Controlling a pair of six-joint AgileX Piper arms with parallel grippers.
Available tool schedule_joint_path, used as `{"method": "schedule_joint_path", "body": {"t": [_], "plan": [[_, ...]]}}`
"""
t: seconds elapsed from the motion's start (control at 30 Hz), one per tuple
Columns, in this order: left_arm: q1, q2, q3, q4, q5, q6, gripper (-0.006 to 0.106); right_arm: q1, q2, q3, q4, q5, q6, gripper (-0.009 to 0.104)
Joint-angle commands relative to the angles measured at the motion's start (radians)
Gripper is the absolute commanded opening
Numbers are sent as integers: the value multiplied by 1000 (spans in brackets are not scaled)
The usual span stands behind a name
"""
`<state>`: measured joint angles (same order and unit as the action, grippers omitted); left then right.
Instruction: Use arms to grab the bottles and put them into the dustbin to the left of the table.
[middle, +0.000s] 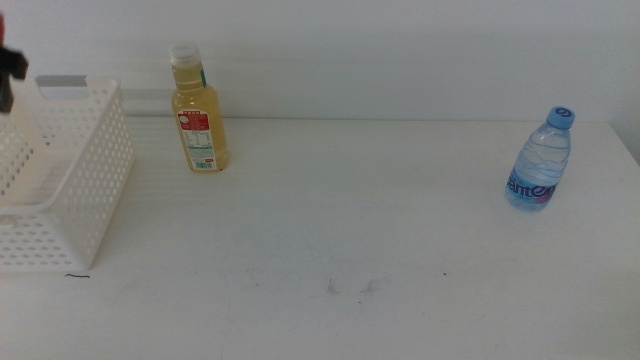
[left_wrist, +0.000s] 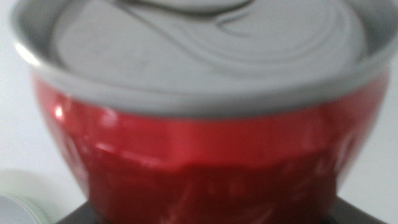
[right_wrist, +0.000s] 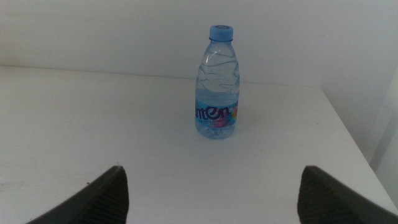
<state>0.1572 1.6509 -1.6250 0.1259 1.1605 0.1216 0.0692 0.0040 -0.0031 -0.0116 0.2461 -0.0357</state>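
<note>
— How many containers are there, counted?

— Three. One yellow-liquid bottle (middle: 199, 112) with a white cap stands upright at the back of the table (middle: 330, 230), just beside the dustbin (middle: 80, 190). One small water bottle (middle: 540, 160) with a blue cap stands upright near the table's right edge, well apart from the first. One red can (left_wrist: 205, 155) fills the left wrist view, blurred, its grey lid uppermost.

— And the claws?

— Two. The left claw (middle: 10, 70) shows only as a dark and red sliver at the picture's left edge, above the single white dustbin — it appears clenched on the can, dark jaw tips just showing under it. The right claw (right_wrist: 211, 199) is released, jaws wide, facing the water bottle (right_wrist: 217, 84) from a distance.
</note>
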Motion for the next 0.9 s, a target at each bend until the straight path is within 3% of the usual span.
{"method": "schedule_joint_path", "body": {"t": [0.0, 0.3, 0.43, 0.53, 0.77, 0.8, 0.87], "plan": [[34, 85, -33, 1, -10, 16, -2, -7, -4, 3, -5, -8, -5, 88], [52, 286, -33, 5, -133, 12, -1, -7, -4, 3, -5, -8, -5, 88], [52, 318, -33, 1, -156, 5, 9, -7, -4, 3, -5, -8, -5, 88], [52, 335, -30, -4, -176, -16, 27, -7, -4, 3, -5, -8, -5, 88], [52, 298, -33, -4, -99, -33, 89, -7, -4, 3, -5, -8, -5, 88], [50, 270, -29, -6, -81, -49, 94, -7, -4, 3, -5, -8, -5, 88], [36, 188, -4, -23, -71, -76, 94, -7, -4, 3, -5, -8, -5, 88]]}}
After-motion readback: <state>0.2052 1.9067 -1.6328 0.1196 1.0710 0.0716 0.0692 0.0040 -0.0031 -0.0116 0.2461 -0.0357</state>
